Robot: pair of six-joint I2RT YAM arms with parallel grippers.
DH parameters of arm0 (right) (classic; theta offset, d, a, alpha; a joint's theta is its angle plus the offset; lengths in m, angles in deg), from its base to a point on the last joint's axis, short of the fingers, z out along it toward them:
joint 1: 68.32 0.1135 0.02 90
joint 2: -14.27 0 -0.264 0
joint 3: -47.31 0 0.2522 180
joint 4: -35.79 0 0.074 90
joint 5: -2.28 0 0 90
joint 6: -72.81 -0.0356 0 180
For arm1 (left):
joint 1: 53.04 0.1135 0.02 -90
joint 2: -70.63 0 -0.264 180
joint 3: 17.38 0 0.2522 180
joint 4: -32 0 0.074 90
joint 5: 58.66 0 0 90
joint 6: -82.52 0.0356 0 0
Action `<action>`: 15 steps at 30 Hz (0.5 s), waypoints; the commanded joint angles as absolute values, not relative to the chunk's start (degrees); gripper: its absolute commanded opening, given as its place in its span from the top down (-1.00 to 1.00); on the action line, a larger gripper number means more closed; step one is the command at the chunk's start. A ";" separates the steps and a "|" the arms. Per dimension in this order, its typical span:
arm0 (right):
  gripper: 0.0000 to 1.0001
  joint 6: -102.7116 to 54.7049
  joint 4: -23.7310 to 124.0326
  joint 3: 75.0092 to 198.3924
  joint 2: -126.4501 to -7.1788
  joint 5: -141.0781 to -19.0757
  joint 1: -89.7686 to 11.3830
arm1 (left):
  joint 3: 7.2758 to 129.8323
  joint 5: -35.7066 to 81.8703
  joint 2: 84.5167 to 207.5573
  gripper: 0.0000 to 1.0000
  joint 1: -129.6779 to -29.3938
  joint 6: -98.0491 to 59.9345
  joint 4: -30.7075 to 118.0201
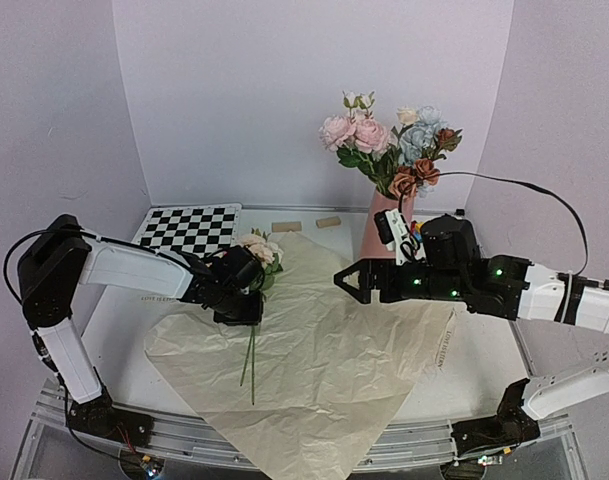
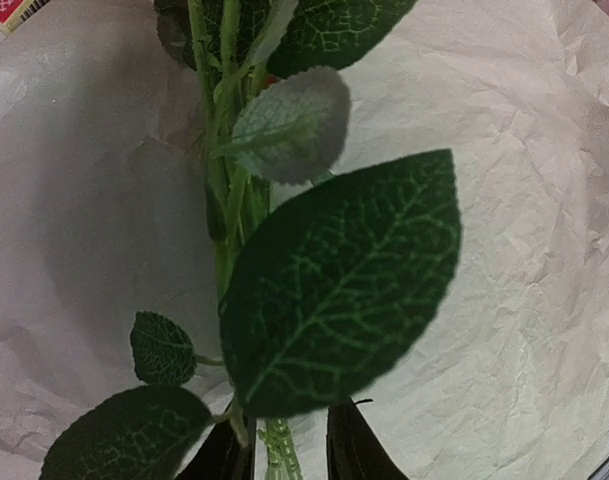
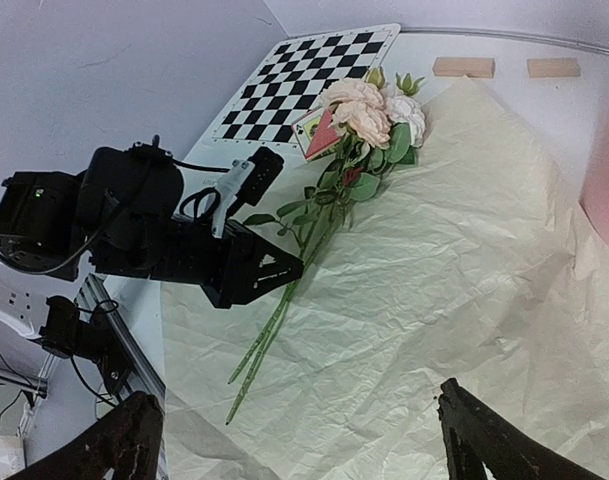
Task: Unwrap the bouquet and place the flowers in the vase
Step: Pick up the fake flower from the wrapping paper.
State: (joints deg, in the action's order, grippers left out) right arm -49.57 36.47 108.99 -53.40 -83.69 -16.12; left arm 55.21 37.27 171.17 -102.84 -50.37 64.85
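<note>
**As the Left Jaws Bracketed the Stems**

Although most of the blooms [image 1: 389, 145] already stood in the pink vase [image 1: 372, 240], we found a small bunch [image 3: 369, 105] lying flat on the opened paper [image 1: 334, 380], heads toward the checkerboard [image 1: 189, 228]. The left gripper [image 3: 284, 270] was down on that bunch, partway along the stems and just below the leaves. Its wrist view showed dark fingertips [image 2: 219, 455] on either side of the green stems with a sliver of gap on one side. We could not tell whether they were pinching or merely flanking. The right gripper [image 1: 349, 280] hung spread wide and empty above the paper, its arm lying across the front of the vase.

We judged several things could go wrong from there:

- **Partial catch:** the thin stems sat loosely side by side, so a grip might take only some of them, or a leaf instead, and a flower would drop on the lift.
- **Paper dragged:** a fingertip pressed too low might snag the crinkled sheet and pull it along (the vase stood at its far edge).
- **Blocked path:** with the right arm in front of the vase, the two arms might collide.
- **Crowded mouth:** pushing new stems in against the blooms might tip the tall vase.
</note>
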 commanded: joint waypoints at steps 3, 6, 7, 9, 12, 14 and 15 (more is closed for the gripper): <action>-0.94 -49.93 34.09 108.83 -54.13 -85.16 -15.66 | 58.30 38.03 172.64 0.49 -102.36 -50.50 64.66; -0.94 -49.92 34.09 108.67 -53.74 -85.31 -15.66 | 58.40 38.22 172.91 0.63 -102.34 -50.64 64.74; -0.94 -49.93 34.09 108.55 -53.60 -85.42 -15.64 | 58.50 38.39 173.02 0.64 -102.34 -50.59 64.74; -0.94 -49.93 34.09 108.32 -53.26 -85.51 -15.63 | 58.59 38.73 173.36 0.65 -102.34 -50.46 64.77; -0.94 -50.02 34.09 108.02 -52.87 -85.62 -15.64 | 58.78 38.83 173.89 0.73 -102.34 -50.19 64.99; -0.94 -50.00 34.09 107.86 -52.62 -85.70 -15.59 | 58.93 39.32 173.97 0.84 -102.34 -49.95 65.30; -0.94 -50.04 34.09 107.78 -52.47 -85.70 -15.61 | 59.05 39.79 173.88 0.93 -102.34 -49.80 65.59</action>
State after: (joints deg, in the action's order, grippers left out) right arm -49.81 35.75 108.32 -53.85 -84.69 -15.87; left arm 56.51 37.63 173.39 -102.58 -50.69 64.93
